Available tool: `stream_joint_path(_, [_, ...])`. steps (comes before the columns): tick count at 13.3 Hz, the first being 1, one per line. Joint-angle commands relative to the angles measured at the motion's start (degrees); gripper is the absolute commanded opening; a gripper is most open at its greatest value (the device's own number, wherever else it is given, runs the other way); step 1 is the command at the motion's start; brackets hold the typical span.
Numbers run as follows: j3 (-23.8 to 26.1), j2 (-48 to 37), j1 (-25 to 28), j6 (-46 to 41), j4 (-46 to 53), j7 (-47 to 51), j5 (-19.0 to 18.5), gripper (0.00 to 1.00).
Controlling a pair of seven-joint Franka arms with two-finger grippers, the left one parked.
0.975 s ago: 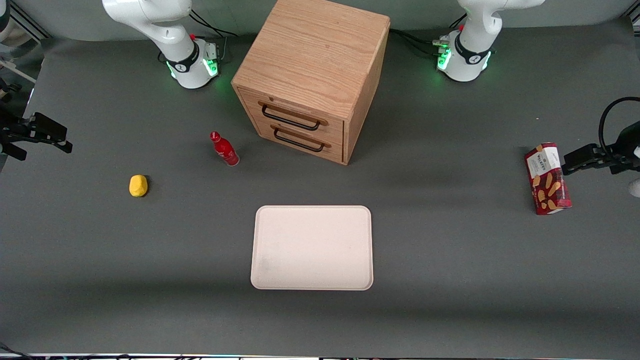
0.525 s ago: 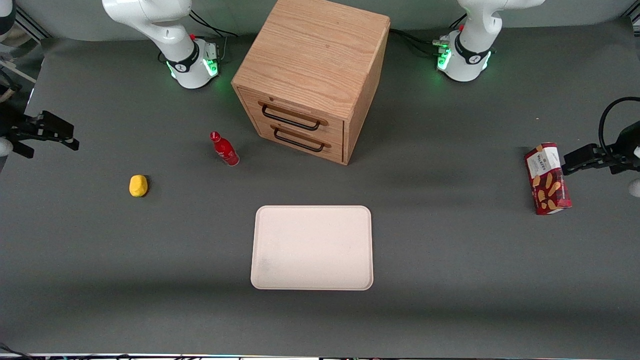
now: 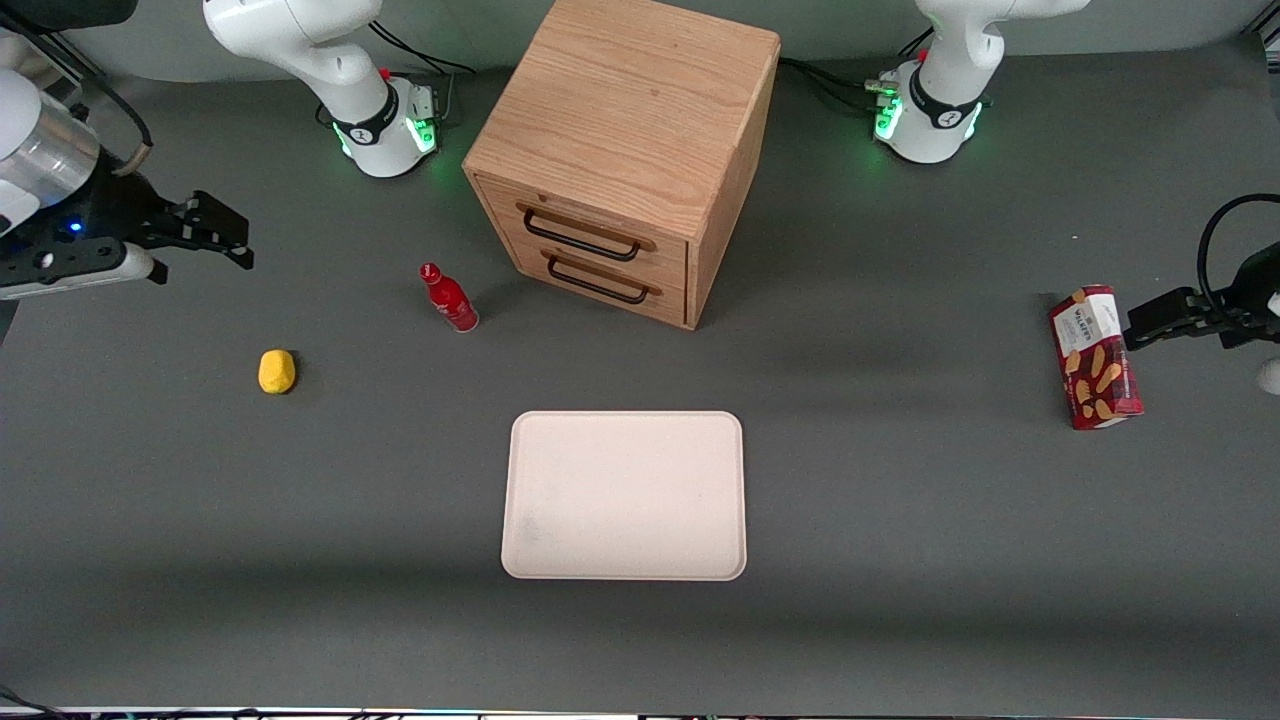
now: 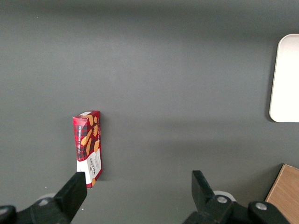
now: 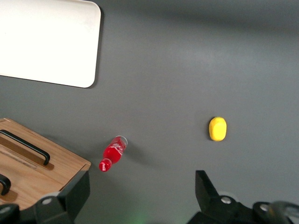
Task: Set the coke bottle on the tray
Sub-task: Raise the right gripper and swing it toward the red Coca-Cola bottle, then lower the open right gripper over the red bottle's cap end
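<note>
The coke bottle (image 3: 449, 298), small and all red, stands upright on the grey table beside the cabinet's drawer front; the right wrist view shows the bottle (image 5: 112, 153) from above. The cream tray (image 3: 625, 495) lies flat nearer the front camera than the cabinet, with nothing on it, and the tray (image 5: 46, 42) also shows in the right wrist view. My gripper (image 3: 232, 240) hangs above the table toward the working arm's end, well apart from the bottle. The gripper (image 5: 140, 193) is open, with only bare table between its fingers.
A wooden two-drawer cabinet (image 3: 625, 150) stands mid-table, both drawers closed. A small yellow object (image 3: 277, 371) lies nearer the front camera than the gripper. A red biscuit box (image 3: 1095, 357) lies toward the parked arm's end.
My gripper has come in from the table's edge at the working arm's end toward the bottle, and more of the arm shows. Bottle, tray and the other things have not moved.
</note>
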Motion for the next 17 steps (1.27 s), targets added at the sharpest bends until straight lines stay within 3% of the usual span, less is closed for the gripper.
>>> stream_joint_path(1, [-1.6, -4.6, 4.3, 0.3, -5.1, 5.1, -0.8, 1.00])
stream_joint_path(8, [-1.7, -12.1, 13.9, 0.5, -13.2, 12.3, -5.2, 1.00])
stream_joint_path(12, [-1.8, -17.4, 17.3, 0.7, -19.4, 13.2, -5.2, 1.00])
stream_joint_path(17, [-3.2, -20.2, 23.9, 1.4, -23.0, 24.8, -5.2, 1.00])
